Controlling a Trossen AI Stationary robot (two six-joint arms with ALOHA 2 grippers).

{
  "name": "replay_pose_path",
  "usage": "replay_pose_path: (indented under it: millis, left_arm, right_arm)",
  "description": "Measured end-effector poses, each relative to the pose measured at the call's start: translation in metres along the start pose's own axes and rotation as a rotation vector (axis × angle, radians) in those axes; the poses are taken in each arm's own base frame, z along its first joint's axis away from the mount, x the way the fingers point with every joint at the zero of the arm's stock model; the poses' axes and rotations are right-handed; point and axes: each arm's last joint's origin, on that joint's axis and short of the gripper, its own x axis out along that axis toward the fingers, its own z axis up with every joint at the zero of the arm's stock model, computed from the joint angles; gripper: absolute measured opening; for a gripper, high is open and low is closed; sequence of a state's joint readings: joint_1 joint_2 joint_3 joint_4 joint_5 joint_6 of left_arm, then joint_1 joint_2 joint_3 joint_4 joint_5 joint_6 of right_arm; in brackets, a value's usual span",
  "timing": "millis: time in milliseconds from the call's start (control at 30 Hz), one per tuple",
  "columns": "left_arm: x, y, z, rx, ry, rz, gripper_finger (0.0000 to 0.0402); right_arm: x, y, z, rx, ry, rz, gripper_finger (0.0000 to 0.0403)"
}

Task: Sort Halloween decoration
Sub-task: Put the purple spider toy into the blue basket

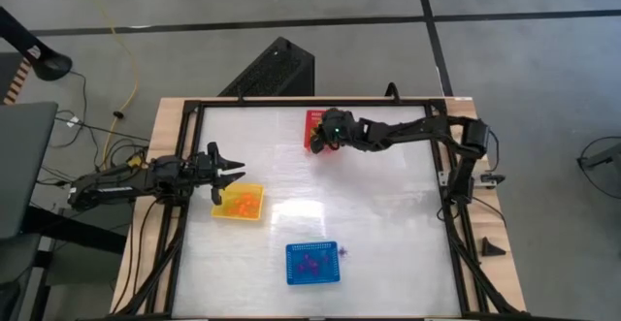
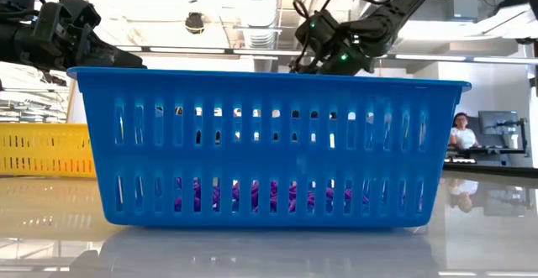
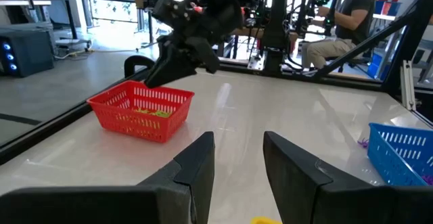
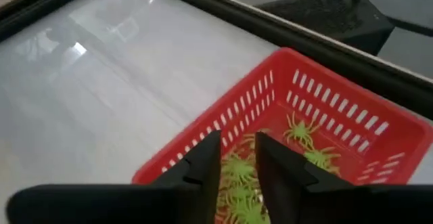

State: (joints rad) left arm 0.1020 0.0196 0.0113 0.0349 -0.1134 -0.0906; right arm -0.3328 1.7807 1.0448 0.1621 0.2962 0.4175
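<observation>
Light green spider trinkets lie in the red basket at the table's far middle. My right gripper hovers over this basket's near wall, fingers a little apart, nothing between them. Orange trinkets lie in the yellow basket at the left. My left gripper is open and empty above that basket's far left corner. Purple trinkets lie in the blue basket at the near middle. One purple trinket lies on the table by its right far corner; it also shows in the left wrist view.
A black frame runs round the glossy white table top. Open table lies between the three baskets and to the right. A dark box stands beyond the far edge. A person sits at a desk in the room behind.
</observation>
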Motion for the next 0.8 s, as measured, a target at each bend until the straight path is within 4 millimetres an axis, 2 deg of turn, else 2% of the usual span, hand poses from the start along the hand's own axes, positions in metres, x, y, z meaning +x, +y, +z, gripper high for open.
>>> replay_pose_path:
  millis: [200, 333, 400, 533, 600, 800]
  left_arm:
    - [0.000, 0.000, 0.000, 0.000, 0.000, -0.001, 0.0116]
    - [0.000, 0.000, 0.000, 0.000, 0.000, 0.000, 0.0116]
    - [0.000, 0.000, 0.000, 0.000, 0.000, 0.000, 0.0116]
    - [0.000, 0.000, 0.000, 0.000, 0.000, -0.001, 0.0116]
    - [0.000, 0.000, 0.000, 0.000, 0.000, 0.000, 0.0116]
    - [0.000, 0.000, 0.000, 0.000, 0.000, -0.001, 0.0116]
  right_arm:
    - [-0.004, 0.005, 0.012, 0.002, -0.019, 0.045, 0.0178]
    - [-0.029, 0.024, 0.020, -0.015, 0.020, 0.271, 0.0205]
    - [-0.048, 0.040, 0.016, -0.060, 0.097, 0.402, 0.0208]
    - [-0.097, 0.078, -0.014, -0.215, 0.284, 0.513, 0.0203]
    - [-0.128, 0.096, -0.032, -0.286, 0.339, 0.498, 0.0199]
    - [-0.227, 0.141, -0.105, -0.422, 0.301, 0.389, 0.0190]
